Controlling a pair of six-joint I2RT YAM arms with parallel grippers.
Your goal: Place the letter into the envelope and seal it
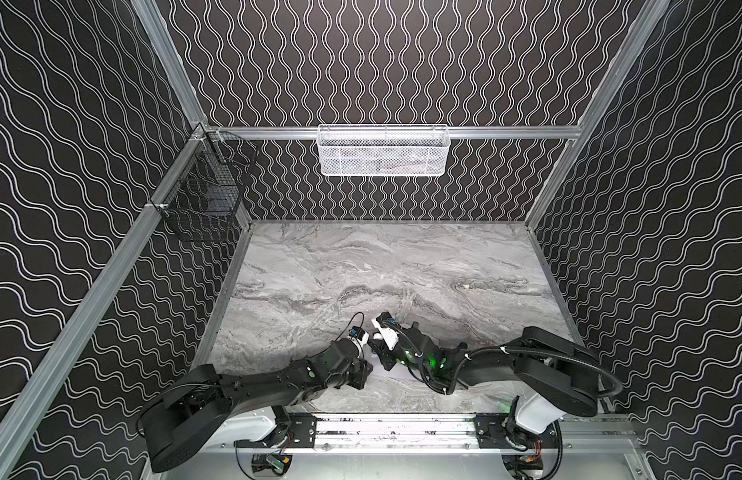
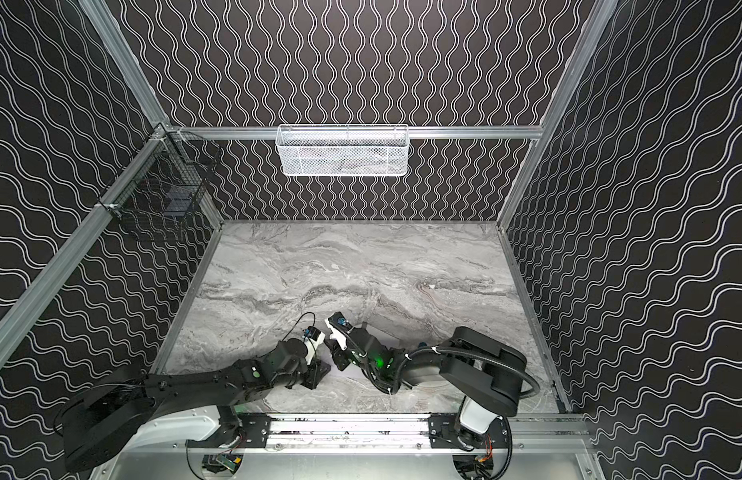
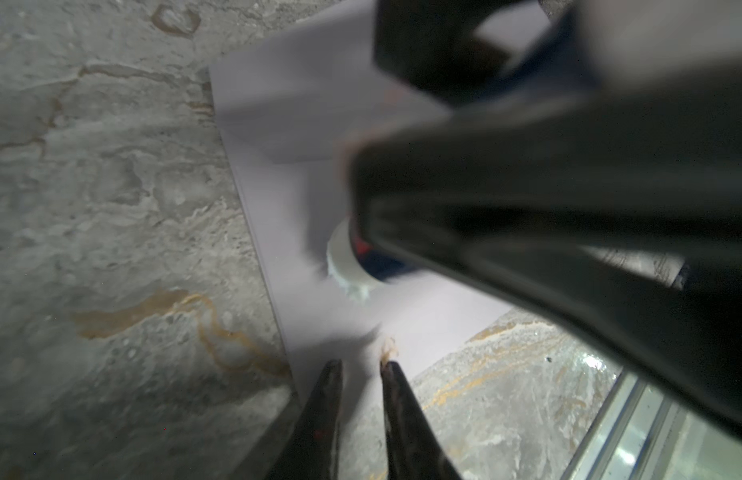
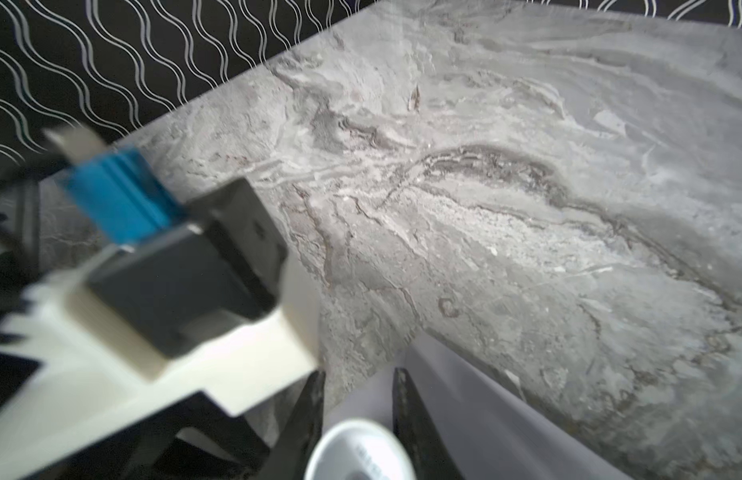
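**Both grippers are working over the envelope at the lower middle**

We are finding the envelope point(image 3: 286, 124) lying flat on the marble table point(image 4: 527, 208), in the lower middle of both top views and mostly hidden beneath the two arms. The right gripper point(image 4: 359, 374) is clasping a white cylinder point(image 4: 361, 451) between its fingers, over the envelope. The left gripper point(image 3: 361, 368) is sitting at the envelope's edge with its fingers narrowly parted, and we are unable to tell whether it is pinching paper.

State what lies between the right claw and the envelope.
A white cylinder, held in the right claw, its end at the envelope; the left wrist view shows it.
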